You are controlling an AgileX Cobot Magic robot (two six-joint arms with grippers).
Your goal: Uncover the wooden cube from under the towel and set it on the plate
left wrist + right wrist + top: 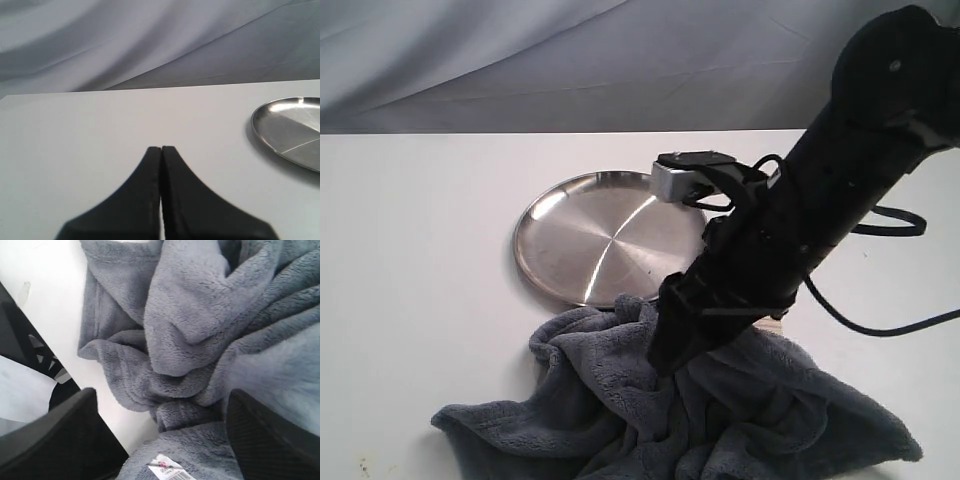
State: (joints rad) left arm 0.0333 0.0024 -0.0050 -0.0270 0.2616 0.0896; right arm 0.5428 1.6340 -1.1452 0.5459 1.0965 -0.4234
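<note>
Task is at an early stage, as I judge it: only a bit of the wooden cube shows in my exterior cam, at the towel's far edge just right of the right gripper; I take the rest to be under the towel [700, 425]; the plate [590, 235] is bare. Left to do: pull the cloth off, grip the cube, carry it to the plate.

Exterior cam: my right arm [820, 200], bulky & matte black, slants down from upper right; the right gripper [668, 352] is held open above the towel, just beside the plate; the towel's far edge meets the plate's near rim.

Right wrist cam: jaws wide, one black finger [270, 440] on each side, deep folds showing btwn them, not pinched on anything yet; a small white label [167, 467] shows at the cloth's edge.

Left wrist cam: left gripper [161, 152] has its jaws pressed together, holding nothing, over bare white table [75, 130]; plate sits off to one side, well apart from it.

Textures: towel is plush blue-grey fleece, thick, rumpled into soft ridges & hollows; plate is round, shiny stainless steel w/ a shallow raised rim & radial streaks of reflection; table is smooth matte white; a grey draped backdrop [520, 60] hangs behind.
</note>
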